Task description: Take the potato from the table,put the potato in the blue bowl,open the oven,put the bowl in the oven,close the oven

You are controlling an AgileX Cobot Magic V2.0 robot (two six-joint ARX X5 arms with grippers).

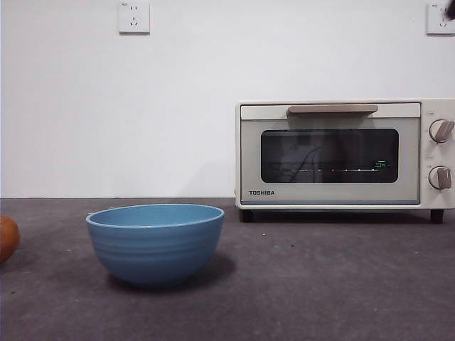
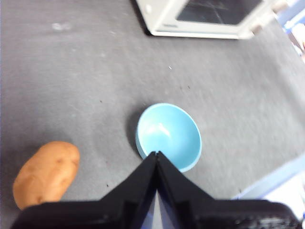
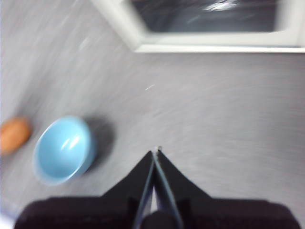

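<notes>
The blue bowl stands empty on the dark grey table, left of centre. An orange-brown potato lies at the far left edge of the front view, apart from the bowl. The cream TOSHIBA oven sits at the back right with its glass door closed. My left gripper hangs high above the table, shut and empty, on the near side of the bowl with the potato to one side. My right gripper is also shut and empty, high over bare table well to the right of the bowl.
A white wall with two power sockets rises behind the table. In the left wrist view the table's edge and a pale floor strip show beyond the bowl. A black arm tip shows at the top right corner of the front view.
</notes>
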